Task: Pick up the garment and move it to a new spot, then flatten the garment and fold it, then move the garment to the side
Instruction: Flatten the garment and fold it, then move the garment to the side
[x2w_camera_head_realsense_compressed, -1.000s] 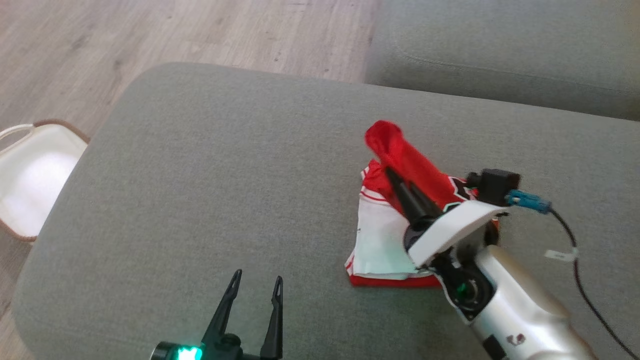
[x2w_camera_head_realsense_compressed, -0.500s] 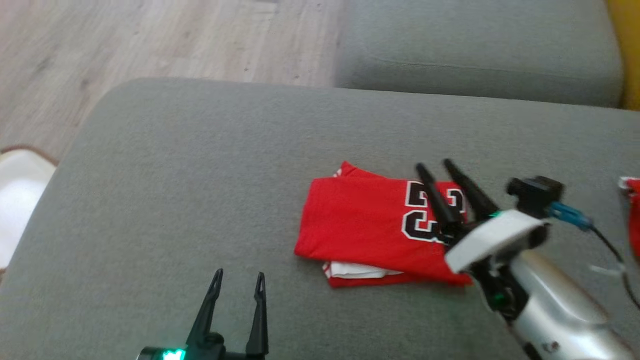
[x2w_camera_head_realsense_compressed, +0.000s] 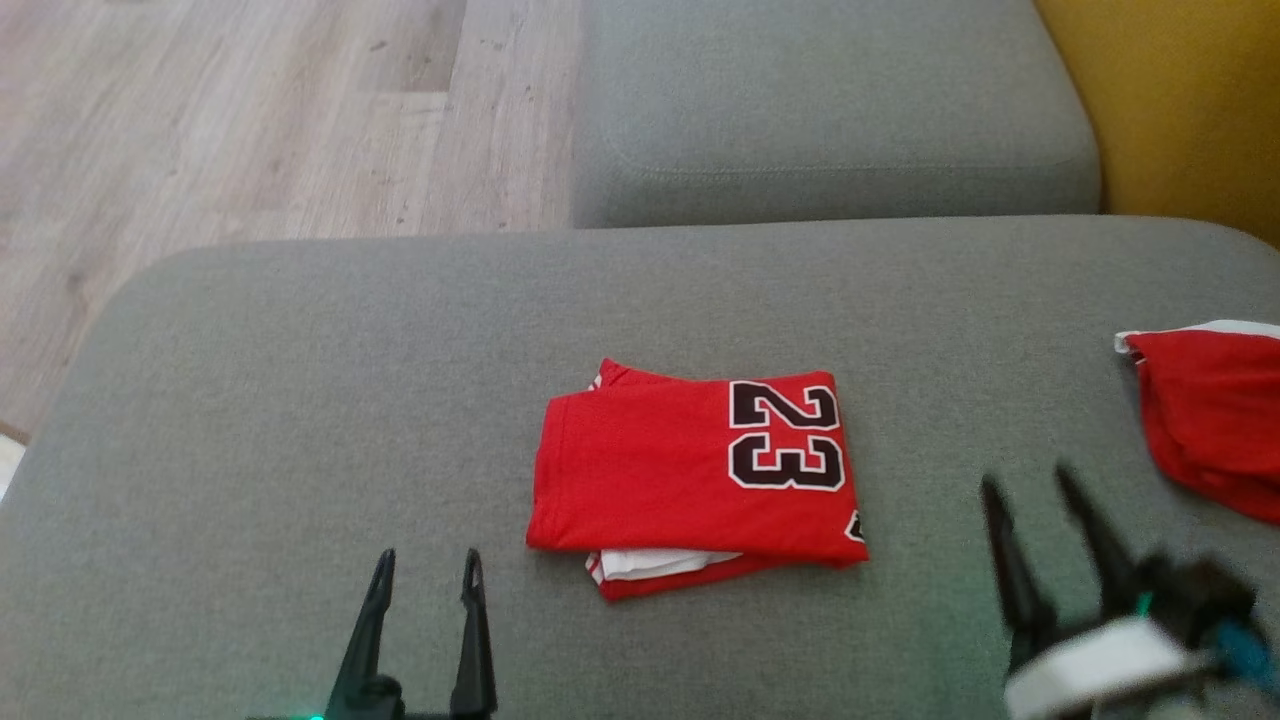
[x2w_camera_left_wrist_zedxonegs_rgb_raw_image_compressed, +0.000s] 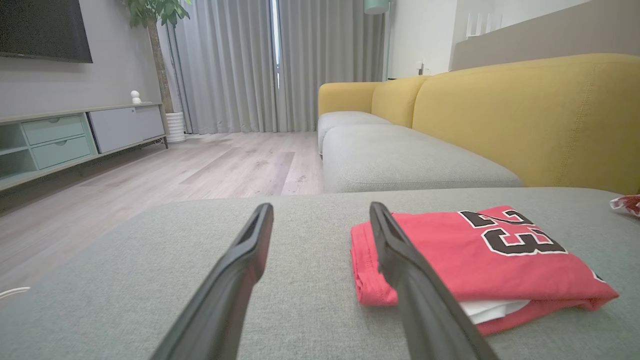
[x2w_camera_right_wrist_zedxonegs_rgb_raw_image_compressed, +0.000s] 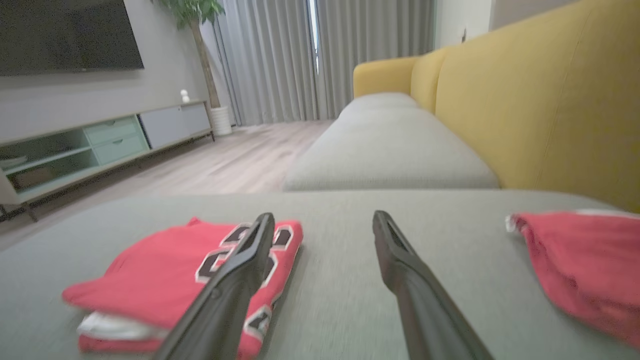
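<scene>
Garment (x2w_camera_head_realsense_compressed: 690, 470): red jersey, lay folded flat at the middle of the grey cushion (x2w_camera_head_realsense_compressed: 300, 400). Judged light, limp and apt to unfold, so best pinched through all layers at a folded edge. Left gripper (x2w_camera_head_realsense_compressed: 428, 556) and right gripper (x2w_camera_head_realsense_compressed: 1028, 480) each stood with fingers apart, empty, near it.

2nd red garment (x2w_camera_head_realsense_compressed: 1215, 400): cut by right edge | right claw (x2w_camera_head_realsense_compressed: 1025, 478): base blurred, cut off
</scene>
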